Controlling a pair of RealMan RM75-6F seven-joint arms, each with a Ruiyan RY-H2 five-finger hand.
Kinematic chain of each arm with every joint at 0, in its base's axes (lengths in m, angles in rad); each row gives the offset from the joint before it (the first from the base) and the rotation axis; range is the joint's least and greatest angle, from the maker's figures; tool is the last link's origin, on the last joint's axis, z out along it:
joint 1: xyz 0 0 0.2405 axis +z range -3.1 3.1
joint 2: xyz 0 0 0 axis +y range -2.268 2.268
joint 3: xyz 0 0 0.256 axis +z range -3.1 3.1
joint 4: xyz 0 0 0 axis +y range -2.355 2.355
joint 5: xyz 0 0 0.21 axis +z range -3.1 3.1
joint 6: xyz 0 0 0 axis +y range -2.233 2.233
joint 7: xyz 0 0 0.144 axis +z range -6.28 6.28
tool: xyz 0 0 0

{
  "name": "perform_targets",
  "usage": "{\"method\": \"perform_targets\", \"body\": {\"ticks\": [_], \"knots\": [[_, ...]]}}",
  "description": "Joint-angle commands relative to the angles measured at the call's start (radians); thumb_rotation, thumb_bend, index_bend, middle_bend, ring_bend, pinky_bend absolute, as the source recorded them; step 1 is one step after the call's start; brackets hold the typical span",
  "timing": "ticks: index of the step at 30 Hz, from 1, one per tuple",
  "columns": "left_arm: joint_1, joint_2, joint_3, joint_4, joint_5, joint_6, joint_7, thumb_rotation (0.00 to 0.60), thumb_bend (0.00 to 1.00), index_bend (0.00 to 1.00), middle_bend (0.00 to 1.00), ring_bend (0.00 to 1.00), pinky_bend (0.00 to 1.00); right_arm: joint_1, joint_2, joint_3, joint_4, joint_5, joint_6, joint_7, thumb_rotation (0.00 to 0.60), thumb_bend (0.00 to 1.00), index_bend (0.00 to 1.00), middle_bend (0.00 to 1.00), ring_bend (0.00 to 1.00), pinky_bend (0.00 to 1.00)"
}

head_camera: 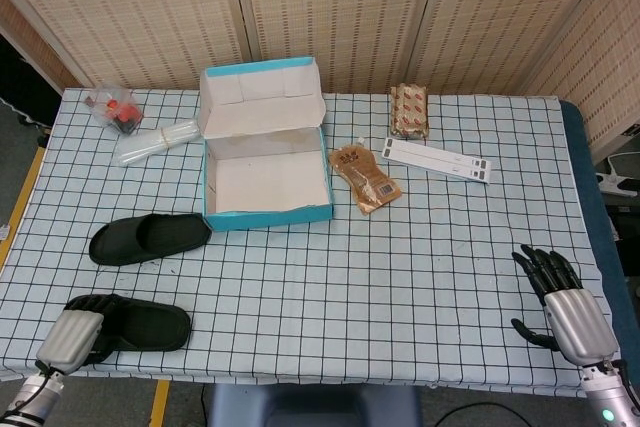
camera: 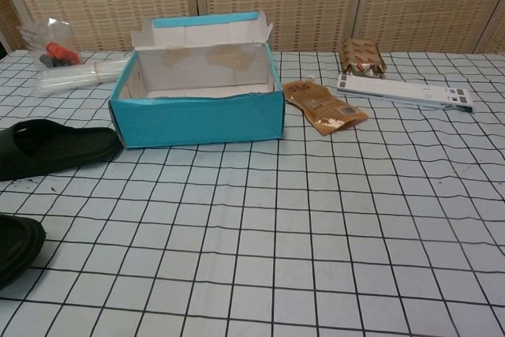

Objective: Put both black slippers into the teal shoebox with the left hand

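Observation:
The teal shoebox (head_camera: 268, 213) stands open at the table's middle left, its lid flap up and its inside bare; the chest view shows its front wall (camera: 197, 120). One black slipper (head_camera: 150, 238) lies flat in front and to the left of the box (camera: 55, 147). The other black slipper (head_camera: 140, 327) is at the near left edge, its heel showing in the chest view (camera: 16, 246). My left hand (head_camera: 72, 337) grips this slipper's toe end with fingers curled over it. My right hand (head_camera: 565, 307) is at the near right edge, fingers apart, holding nothing.
A brown pouch (head_camera: 365, 179), a white strip (head_camera: 438, 159) and a snack pack (head_camera: 409, 110) lie right of the box. A clear plastic bundle (head_camera: 155, 140) and a bag with red items (head_camera: 115, 109) sit at the far left.

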Motion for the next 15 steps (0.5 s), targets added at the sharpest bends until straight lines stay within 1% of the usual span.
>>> {"method": "perform_targets", "body": {"ticks": [1,5,8,9,12,14,15], "knots": [[0.004,0.008,-0.01,-0.002,0.012,0.026,-0.004,0.6,0.46,0.78,0.89,0.6,0.49,0.0,0.0,0.0,0.0,0.001,0.0,-0.001,0.6,0.12,0.0,0.0,0.0,0.0],[0.008,0.023,-0.03,-0.022,0.02,0.075,-0.005,0.6,0.47,0.8,0.9,0.61,0.48,-0.001,0.0,0.001,-0.001,0.002,0.0,-0.003,0.6,0.12,0.0,0.0,0.0,0.0],[0.006,0.041,-0.065,-0.069,0.028,0.13,-0.018,0.6,0.47,0.79,0.9,0.61,0.49,0.002,-0.003,0.001,0.001,0.004,-0.005,-0.007,0.6,0.12,0.0,0.0,0.0,0.0],[-0.002,0.052,-0.084,-0.099,0.025,0.141,-0.024,0.6,0.47,0.79,0.9,0.62,0.51,0.003,-0.005,0.001,0.003,0.006,-0.01,-0.011,0.6,0.12,0.0,0.0,0.0,0.0],[-0.035,0.09,-0.127,-0.2,0.008,0.128,-0.024,0.6,0.47,0.79,0.92,0.68,0.58,0.008,-0.009,0.001,0.003,0.008,-0.019,-0.015,0.6,0.12,0.0,0.0,0.0,0.0],[-0.076,0.121,-0.162,-0.287,-0.014,0.087,-0.022,0.6,0.48,0.79,0.92,0.69,0.64,0.01,-0.012,0.002,0.004,0.011,-0.023,-0.017,0.6,0.12,0.0,0.0,0.0,0.0],[-0.107,0.14,-0.186,-0.336,-0.037,0.048,-0.012,0.6,0.48,0.79,0.92,0.69,0.66,0.011,-0.013,0.004,0.004,0.014,-0.024,-0.018,0.6,0.12,0.0,0.0,0.0,0.0]]}}
